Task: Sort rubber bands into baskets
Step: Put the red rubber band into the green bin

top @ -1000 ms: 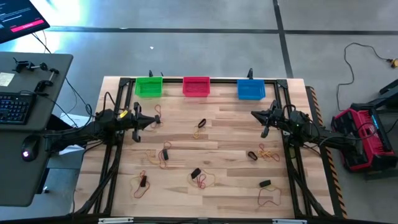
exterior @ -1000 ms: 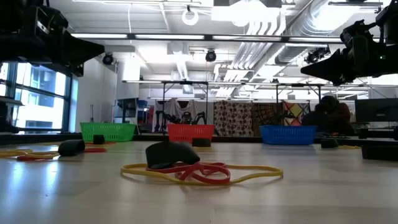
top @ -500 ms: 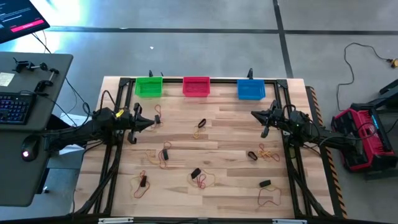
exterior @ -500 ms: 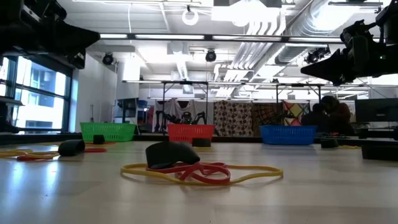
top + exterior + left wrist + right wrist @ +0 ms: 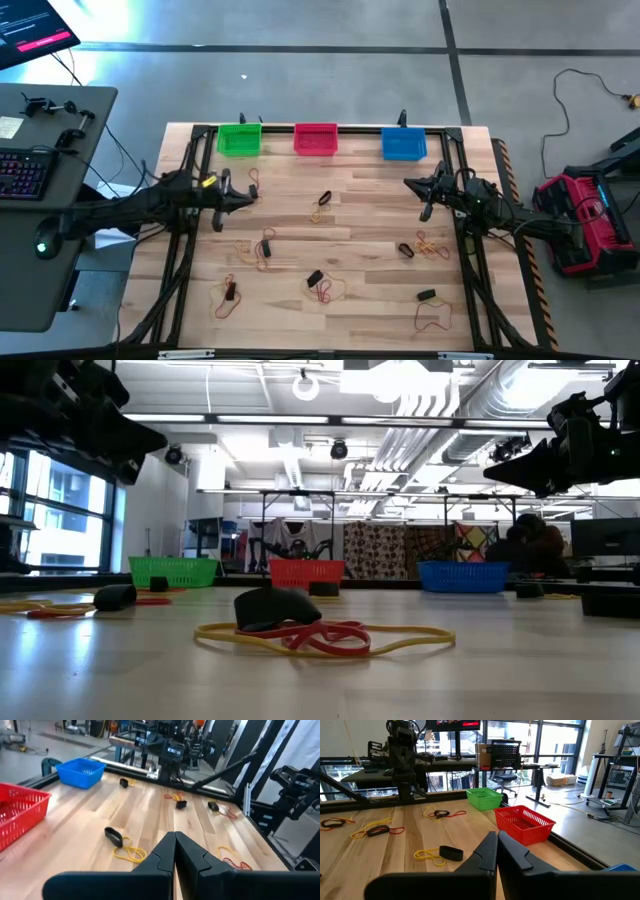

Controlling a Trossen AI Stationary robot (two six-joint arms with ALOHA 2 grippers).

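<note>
Rubber bands lie scattered in small tangles over the wooden bench, none of them in a basket. The green basket, the red basket and the blue basket stand in a row along the far edge of the bench, well apart from one another.

The high view alone shows the whole spread: tangles near the middle, toward the near edge and toward the right side, with the left pincer over the left part of the bench, near the green basket, and the right pincer over the right part, near the blue basket. Both are pressed together and hold nothing; each wrist view shows its own two dark fingers meeting in a closed wedge.

The low view adds what the high view cannot: a yellow and a red band looped flat under a black band close to the camera, and both arms hanging well above the bench. It also shows a person seated in the room behind the blue basket.

The left wrist view looks across at the blue and red baskets; the right wrist view looks across at the green and red baskets and a yellow band beside a black one.

A screen at the high view's top left corner carries writing too small to read.
</note>
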